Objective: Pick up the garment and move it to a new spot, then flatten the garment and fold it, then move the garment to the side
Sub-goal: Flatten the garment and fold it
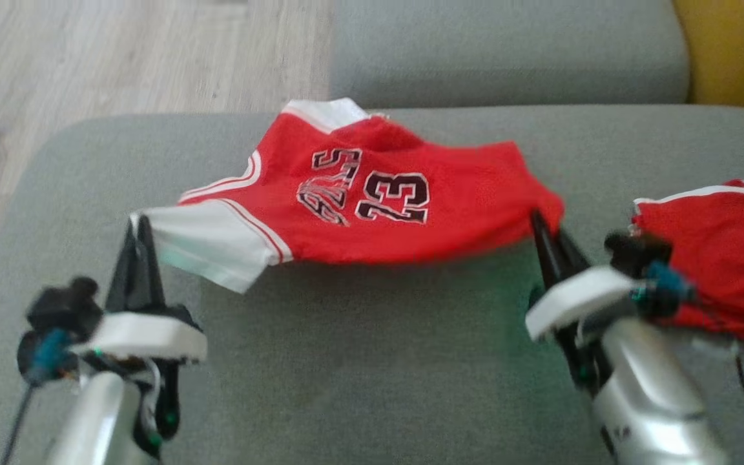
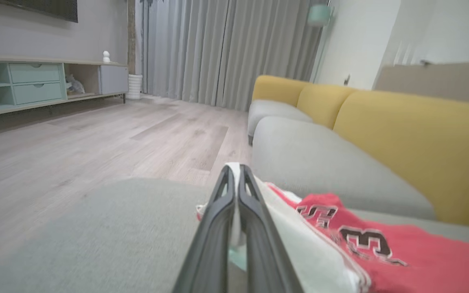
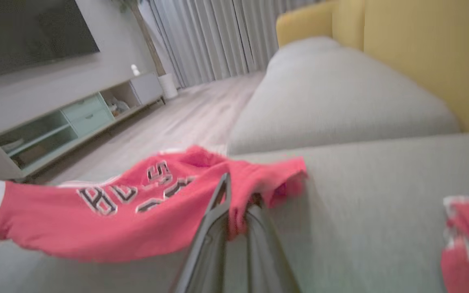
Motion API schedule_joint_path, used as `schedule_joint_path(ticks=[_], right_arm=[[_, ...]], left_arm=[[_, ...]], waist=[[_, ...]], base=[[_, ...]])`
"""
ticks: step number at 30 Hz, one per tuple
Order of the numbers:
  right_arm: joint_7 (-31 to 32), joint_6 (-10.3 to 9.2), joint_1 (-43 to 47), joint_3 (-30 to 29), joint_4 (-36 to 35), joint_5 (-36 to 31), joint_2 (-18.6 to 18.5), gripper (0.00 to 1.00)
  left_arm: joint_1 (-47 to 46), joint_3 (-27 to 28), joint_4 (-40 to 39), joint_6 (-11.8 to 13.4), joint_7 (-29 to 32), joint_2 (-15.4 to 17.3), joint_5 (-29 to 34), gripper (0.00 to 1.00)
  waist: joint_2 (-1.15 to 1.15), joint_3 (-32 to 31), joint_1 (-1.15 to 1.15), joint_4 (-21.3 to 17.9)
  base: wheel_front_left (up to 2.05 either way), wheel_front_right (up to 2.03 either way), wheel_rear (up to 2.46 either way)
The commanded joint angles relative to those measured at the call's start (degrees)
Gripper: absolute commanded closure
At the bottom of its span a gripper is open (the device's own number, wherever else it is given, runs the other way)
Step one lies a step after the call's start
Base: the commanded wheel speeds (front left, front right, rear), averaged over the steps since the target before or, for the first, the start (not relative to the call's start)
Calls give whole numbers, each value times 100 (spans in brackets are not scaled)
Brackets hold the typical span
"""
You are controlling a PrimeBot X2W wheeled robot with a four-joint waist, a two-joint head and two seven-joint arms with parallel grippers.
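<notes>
The red basketball jersey with white sleeves [image 1: 411, 219] hangs mid-frame over the grey sofa cushion [image 1: 359, 361], stretched, probably to travel flat. The left gripper [image 1: 141, 226] pinches one sleeve and the right gripper [image 1: 540, 223] pinches the red edge.

Grey sofa seat [image 1: 378, 361], yellow backrest [image 1: 733, 51]; wood floor [image 1: 120, 58]; grey curtains [image 2: 218, 49]; cabinet [image 2: 35, 81] with teal drawers.

Grey sofa cushion [image 1: 372, 361] across the lower frame, red jersey [image 1: 462, 213] at centre with its near edge raised, second garment [image 1: 727, 258] lying at right edge, wood floor [image 1: 120, 58] upper left
</notes>
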Motion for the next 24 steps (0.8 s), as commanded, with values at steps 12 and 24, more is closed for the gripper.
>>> schedule_joint_path(ticks=[12, 24], right_arm=[[929, -4, -1627, 31, -2775, -442, -497, 100], [2279, -4, -1616, -360, -4597, -379, -764, 100]], left_arm=[[-1829, 956, -2097, 112, 471, 263, -700, 100], [-2433, 1419, -3590, 549, 1446, 457, -1268, 100]], waist=[[0, -451, 0, -265], [0, 35, 0, -527]], base=[[0, 0, 0], [0, 0, 0]])
